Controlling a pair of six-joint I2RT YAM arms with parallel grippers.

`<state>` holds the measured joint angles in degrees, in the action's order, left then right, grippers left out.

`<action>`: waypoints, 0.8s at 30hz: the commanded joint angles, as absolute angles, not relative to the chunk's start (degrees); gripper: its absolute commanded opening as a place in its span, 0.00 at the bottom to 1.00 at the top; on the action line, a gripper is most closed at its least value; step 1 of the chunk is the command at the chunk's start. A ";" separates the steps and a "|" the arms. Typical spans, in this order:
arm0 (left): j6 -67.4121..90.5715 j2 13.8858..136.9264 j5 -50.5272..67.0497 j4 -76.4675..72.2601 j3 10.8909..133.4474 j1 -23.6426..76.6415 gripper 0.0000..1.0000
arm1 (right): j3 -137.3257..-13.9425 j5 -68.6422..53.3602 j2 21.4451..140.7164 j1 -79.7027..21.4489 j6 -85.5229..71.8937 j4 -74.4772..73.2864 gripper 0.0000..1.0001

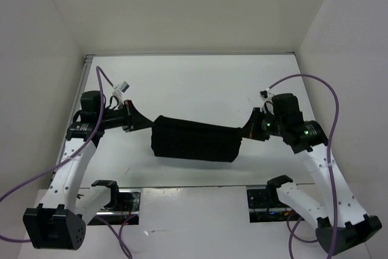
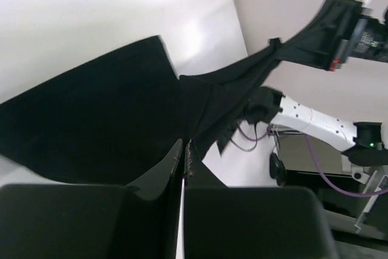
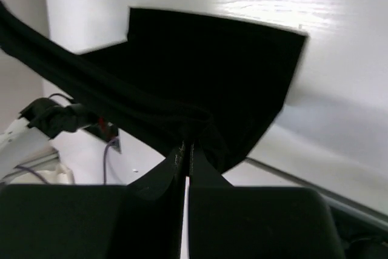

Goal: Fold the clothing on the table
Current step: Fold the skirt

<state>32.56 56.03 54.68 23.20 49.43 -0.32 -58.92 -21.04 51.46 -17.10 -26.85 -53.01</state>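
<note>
Nearest the lens in each wrist view stand the pincer's own two black fingers (image 2: 91, 222), pressed together with only a thin slit of light between them. Left pincer (image 2: 183, 150): closed, with a pinch of the clothing (image 2: 91, 113) caught at the fingertips. Right pincer (image 3: 185, 150): closed likewise, with a bunched fold of the same garment (image 3: 206, 71) gripped at its tips.

Item under task: the clothing (image 1: 194, 141) is plain black, matte and soft. In the top view it spans the gap between the two arms as one wide dark band. It sits over the middle of the white bench (image 1: 194, 83), nearer the arm bases than the far edge. Its upper left corner is drawn out to a point at the left pincer (image 1: 129, 119). Its upper right corner is drawn out the same way to the right pincer (image 1: 254, 124). The top edge runs taut from one grip to the other, and the body hangs below it as a rough rectangle. Whether the lower edge touches the bench cannot be told. The right wrist view shows a soft shadow on the bench surface (image 3: 339, 40) below the cloth.

Surroundings: white upright walls (image 1: 182, 4) close the bench on three sides. A thin metal strip (image 1: 188, 54) runs along the far edge. Purple cables (image 1: 321, 86) loop from both arms. Two dark openings (image 1: 130, 204) with wiring sit at the near edge, one beside each arm base.
</note>
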 commanded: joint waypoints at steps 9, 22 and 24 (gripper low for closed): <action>31.65 73.71 46.14 15.40 61.41 -1.23 0.00 | -71.18 -10.39 68.79 -16.96 -21.81 -45.72 0.00; 30.94 98.79 46.67 17.13 101.76 -0.70 0.01 | -121.28 -1.67 98.17 -10.72 -12.66 -48.60 0.00; 30.41 98.01 46.67 17.14 100.47 -0.70 0.02 | -119.90 -3.07 96.52 -10.72 -12.13 -48.60 0.00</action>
